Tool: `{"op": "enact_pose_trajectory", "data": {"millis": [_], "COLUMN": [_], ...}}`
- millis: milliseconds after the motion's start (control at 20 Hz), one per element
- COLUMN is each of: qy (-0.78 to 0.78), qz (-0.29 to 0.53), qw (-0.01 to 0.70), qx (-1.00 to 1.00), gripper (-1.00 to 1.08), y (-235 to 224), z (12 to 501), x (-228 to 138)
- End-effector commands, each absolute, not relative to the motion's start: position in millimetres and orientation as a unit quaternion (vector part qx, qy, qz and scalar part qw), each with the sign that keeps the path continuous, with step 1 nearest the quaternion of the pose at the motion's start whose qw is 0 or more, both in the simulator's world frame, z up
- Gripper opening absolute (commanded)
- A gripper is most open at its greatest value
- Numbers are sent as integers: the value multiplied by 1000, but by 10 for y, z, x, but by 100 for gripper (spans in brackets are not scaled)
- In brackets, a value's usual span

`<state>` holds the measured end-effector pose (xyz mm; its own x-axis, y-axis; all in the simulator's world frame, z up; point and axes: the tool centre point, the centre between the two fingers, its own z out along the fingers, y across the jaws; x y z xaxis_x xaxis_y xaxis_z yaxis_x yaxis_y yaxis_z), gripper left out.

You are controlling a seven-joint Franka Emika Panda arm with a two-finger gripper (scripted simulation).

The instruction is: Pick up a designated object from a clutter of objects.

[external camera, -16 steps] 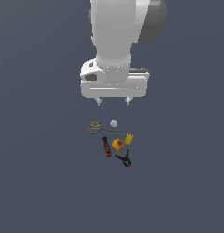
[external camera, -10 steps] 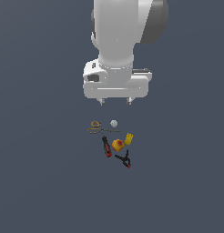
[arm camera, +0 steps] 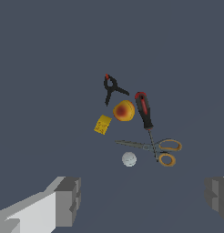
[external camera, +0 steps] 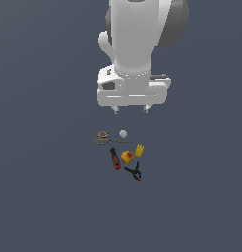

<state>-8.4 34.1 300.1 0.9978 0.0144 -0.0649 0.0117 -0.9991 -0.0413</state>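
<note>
The claw (external camera: pixel 131 109) hangs wide open and empty above the clutter (external camera: pixel 120 153), seemingly poised to descend and grasp.

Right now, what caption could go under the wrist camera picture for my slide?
Open tool above scissors, a white ball, an orange ball, a yellow block, a screwdriver and a black clamp.

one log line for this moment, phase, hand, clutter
phase: hover above clutter | hand: open, empty | clutter: scissors, white ball nearest hand | contact: none
</note>
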Motion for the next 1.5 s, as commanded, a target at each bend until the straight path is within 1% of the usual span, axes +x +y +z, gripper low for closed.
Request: {"op": "enact_pose_trajectory", "data": {"millis": [0, 300, 650, 1450], "qy": [-6, -21, -60, -229], "qz": [33, 32, 28, 17], "qw": [21, 20, 19, 12], "qx": [-999, -999, -998, -973], "gripper": [100, 100, 100, 100], "y": [341, 318, 249, -30], "z": [3001, 2931, 2741, 1960], "x": [-84, -77, -63, -104]}}
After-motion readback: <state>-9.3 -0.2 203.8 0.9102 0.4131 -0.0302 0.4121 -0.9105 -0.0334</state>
